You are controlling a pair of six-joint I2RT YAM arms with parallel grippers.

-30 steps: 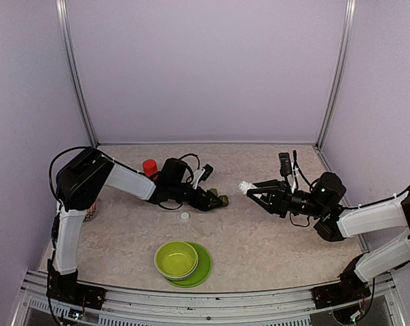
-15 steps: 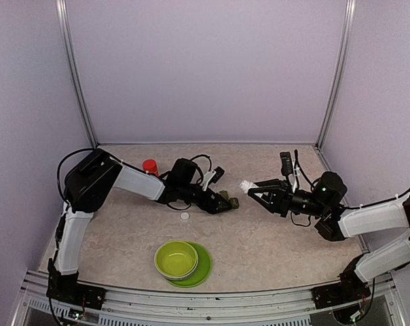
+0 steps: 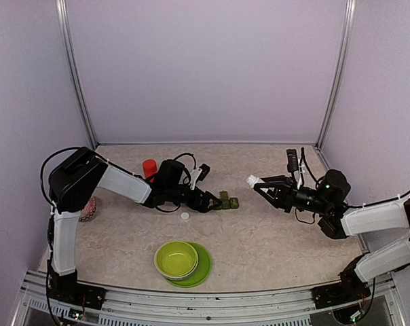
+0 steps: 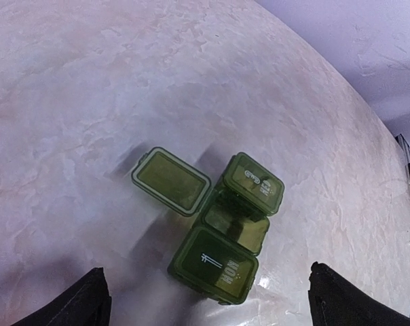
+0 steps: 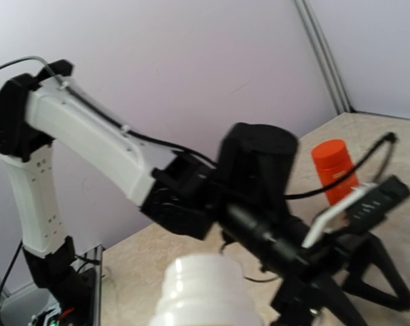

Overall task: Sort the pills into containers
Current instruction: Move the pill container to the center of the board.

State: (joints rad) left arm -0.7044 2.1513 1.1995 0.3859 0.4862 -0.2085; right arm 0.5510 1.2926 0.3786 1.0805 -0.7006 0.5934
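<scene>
The dark green pill box (image 4: 225, 231) sits on the bench (image 3: 273, 238) in the middle, between the two arms and farther back than the lime-green bowl (image 3: 176, 259). Its middle lid (image 4: 171, 180) is flipped open to one side and the two end lids are shut. No pills show inside. The left fingers (image 4: 83, 305) are spread wide with nothing between them — the box lies just in front of them, not touched. The right fingers (image 3: 271, 182) are clenched on a white bottle (image 3: 252, 181). Its neck points toward the box from the right, near it but not over it. The job now looks like pouring, so the bottle's neck should come right above the open middle square, low and close. Then tip it slowly — a little at a time — so pills drop in and don't bounce onto the bench or land on the shut lids. The box looks small and light, so a bump could slide it. The left fingers could wait beside it to steady it, out of the bottle's way. An orange-red bottle (image 3: 149, 167) stands far left, and a small white round cap (image 3: 184, 216) lies near the box.
</scene>
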